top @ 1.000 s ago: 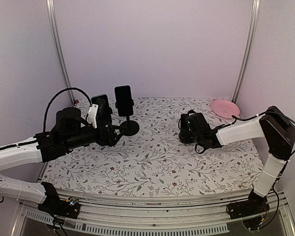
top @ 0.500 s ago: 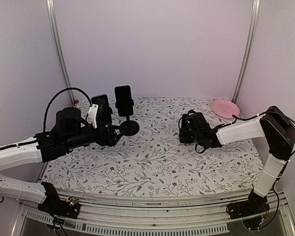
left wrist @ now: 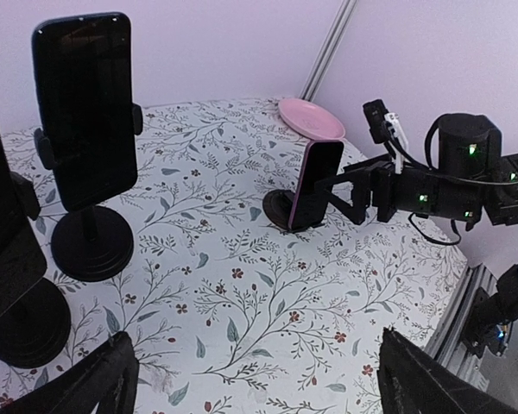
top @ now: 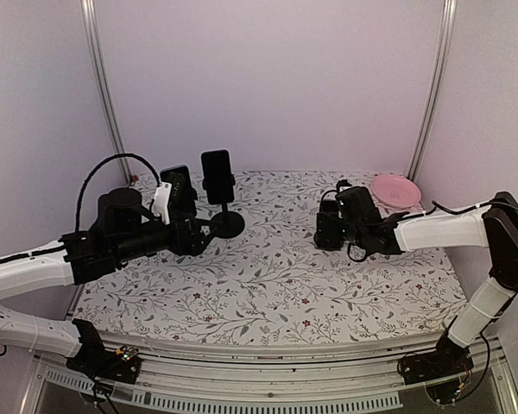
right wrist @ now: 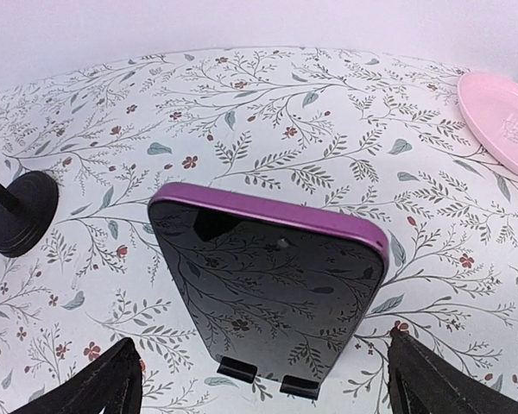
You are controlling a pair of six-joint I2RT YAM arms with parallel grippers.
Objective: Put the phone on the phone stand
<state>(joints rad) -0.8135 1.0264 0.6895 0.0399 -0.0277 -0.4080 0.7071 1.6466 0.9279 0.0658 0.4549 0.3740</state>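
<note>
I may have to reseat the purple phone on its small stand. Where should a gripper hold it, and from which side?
I'd pinch the purple phone across its two long edges near the top, from above on the screen side. It leans back with its bottom edge in the stand's hooks, leaving only the upper edges free.

left arm is stretched forward from the near-left corner | left gripper is held wide apart | right arm is extended low, leftward | right gripper is spread wide
</note>
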